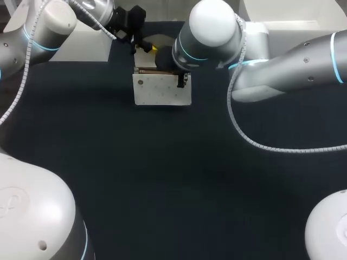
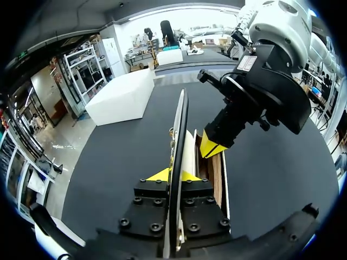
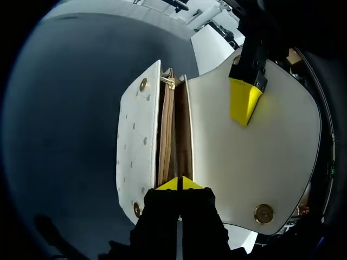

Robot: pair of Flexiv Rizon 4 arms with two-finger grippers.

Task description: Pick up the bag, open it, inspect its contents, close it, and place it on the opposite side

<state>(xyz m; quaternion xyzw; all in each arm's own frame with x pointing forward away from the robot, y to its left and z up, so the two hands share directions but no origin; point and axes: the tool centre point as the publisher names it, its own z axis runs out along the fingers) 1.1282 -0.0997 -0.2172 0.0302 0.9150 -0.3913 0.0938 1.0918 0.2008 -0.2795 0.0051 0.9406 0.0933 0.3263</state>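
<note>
Near table [image 1: 162, 173] far edge, left fingers [image 3: 242, 100] pinch bag flap [image 3: 260, 162].

A dark navy table [image 1: 162, 179] lies beneath everything.

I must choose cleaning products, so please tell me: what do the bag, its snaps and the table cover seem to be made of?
Bag: white leather or an imitation, smooth and matte; it keeps a stiff shape, with small dots on the front.
Lining: tan, perhaps suede or fabric; unclear.
Snaps: shiny gold-coloured metal, by the glint.
Table: dark, matte, cloth-like cover; no glare.
</note>
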